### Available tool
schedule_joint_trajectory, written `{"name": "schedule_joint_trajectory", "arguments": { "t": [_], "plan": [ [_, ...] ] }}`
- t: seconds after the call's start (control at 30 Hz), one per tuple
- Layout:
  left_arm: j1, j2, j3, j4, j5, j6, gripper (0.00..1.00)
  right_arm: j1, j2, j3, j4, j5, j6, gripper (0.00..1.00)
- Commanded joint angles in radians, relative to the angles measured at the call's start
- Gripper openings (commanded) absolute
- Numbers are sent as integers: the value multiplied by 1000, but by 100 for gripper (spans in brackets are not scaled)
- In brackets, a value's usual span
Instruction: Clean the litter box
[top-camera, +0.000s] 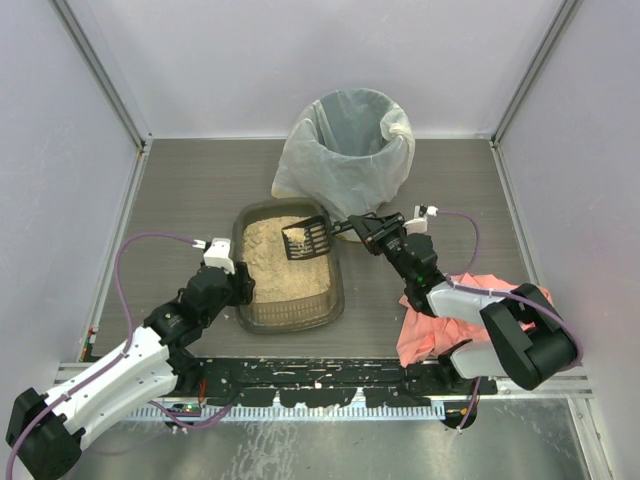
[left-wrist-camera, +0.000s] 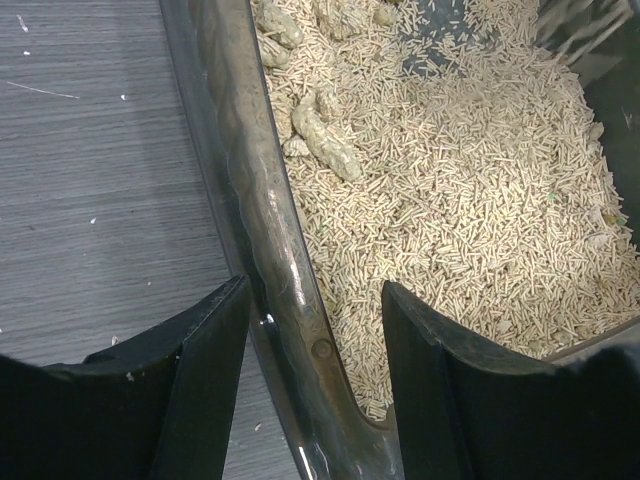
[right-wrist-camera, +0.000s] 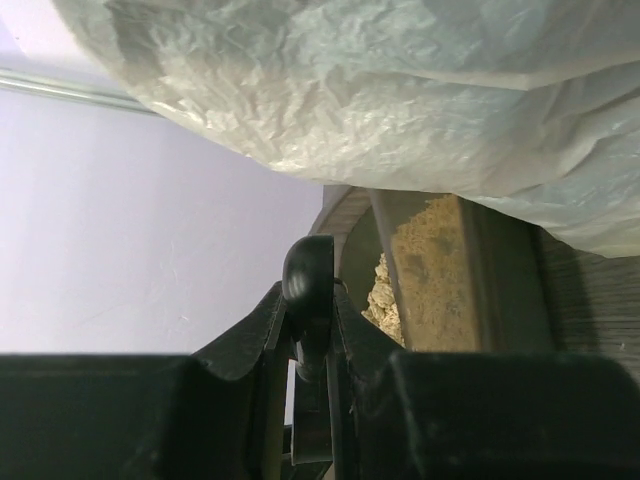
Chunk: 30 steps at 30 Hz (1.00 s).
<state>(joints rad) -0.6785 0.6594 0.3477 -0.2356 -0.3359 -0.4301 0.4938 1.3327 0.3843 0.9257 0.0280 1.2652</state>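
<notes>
Several tan clumps lie unscooped in the shallow grey-brown plastic litter box in the middle of the desk; cleaning looks barely begun. The right gripper has its jaws clamped on the black slotted scoop at the box's far end. The left gripper straddles the left wall, jaws apart.

the left gripper straddles the side wall of the litter box with its jaws apart. one finger sits outside over the grey wood-grain table, the other inside above the pale pellet litter. lumpy clumps lie against the wall farther up.
</notes>
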Motion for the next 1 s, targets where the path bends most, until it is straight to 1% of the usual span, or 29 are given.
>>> {"name": "schedule_joint_trajectory", "arguments": {
  "t": [0.0, 0.07, 0.1, 0.17, 0.23, 0.3, 0.37, 0.4, 0.43, 0.5, 0.53, 0.57, 0.6, 0.63, 0.67, 0.73, 0.77, 0.8, 0.87, 0.9, 0.97],
  "plan": [
    [-2, -2, 30, 47, -4, -2, 57, 21, 33, 34, 113, -53, 62, 1],
    [-2, 0, 30, 49, -6, -3, 57, 37, 67, 41, 166, -83, 63, 1],
    [-1, 3, 32, 47, -4, -2, 57, 19, 67, 10, 192, -58, 88, 1],
    [-1, 6, 33, 45, 1, -4, 57, -3, 55, -33, 192, -9, 131, 1],
    [-2, 6, 33, 45, -2, -3, 57, 26, 83, 26, 174, -84, 84, 1],
    [-2, 6, 33, 47, -7, -4, 57, 48, 117, 49, 213, -106, 79, 1],
    [-1, 7, 33, 46, -4, -3, 58, 0, 105, -25, 248, -49, 140, 1],
    [-3, 7, 32, 45, -1, -3, 58, -8, 96, -36, 250, -17, 153, 1],
    [-1, 6, 32, 45, -1, -4, 58, -1, 95, -7, 227, -47, 130, 1],
    [-2, 3, 31, 46, -14, -5, 59, 59, 106, 73, 155, -99, 52, 1],
    [-2, 3, 31, 48, -16, -7, 59, 60, 105, 72, 173, -97, 55, 1],
    [-2, 5, 33, 46, -16, -7, 59, 30, 92, 40, 193, -77, 74, 1],
    [-2, 7, 33, 43, -13, -7, 59, -8, 68, -6, 201, -35, 105, 1],
    [-2, 9, 33, 42, -9, -6, 60, -21, 43, -37, 200, 6, 119, 1],
    [-2, 9, 34, 42, -7, -6, 60, -15, 30, -30, 184, -2, 90, 1],
    [-2, 8, 33, 44, -17, -10, 61, 46, 49, 64, 116, -78, -1, 1],
    [-1, 9, 33, 45, -23, -11, 61, 60, 54, 77, 129, -90, -14, 1],
    [-1, 11, 34, 45, -23, -10, 61, 46, 47, 53, 156, -79, 1, 1],
    [-1, 15, 37, 42, -14, -9, 61, 2, 8, -21, 174, -1, 58, 1],
    [-1, 16, 37, 42, -12, -8, 62, 7, 5, -12, 161, -4, 42, 1],
    [-2, 14, 36, 42, -24, -11, 62, 48, 32, 68, 105, -92, -21, 1]
  ]
}}
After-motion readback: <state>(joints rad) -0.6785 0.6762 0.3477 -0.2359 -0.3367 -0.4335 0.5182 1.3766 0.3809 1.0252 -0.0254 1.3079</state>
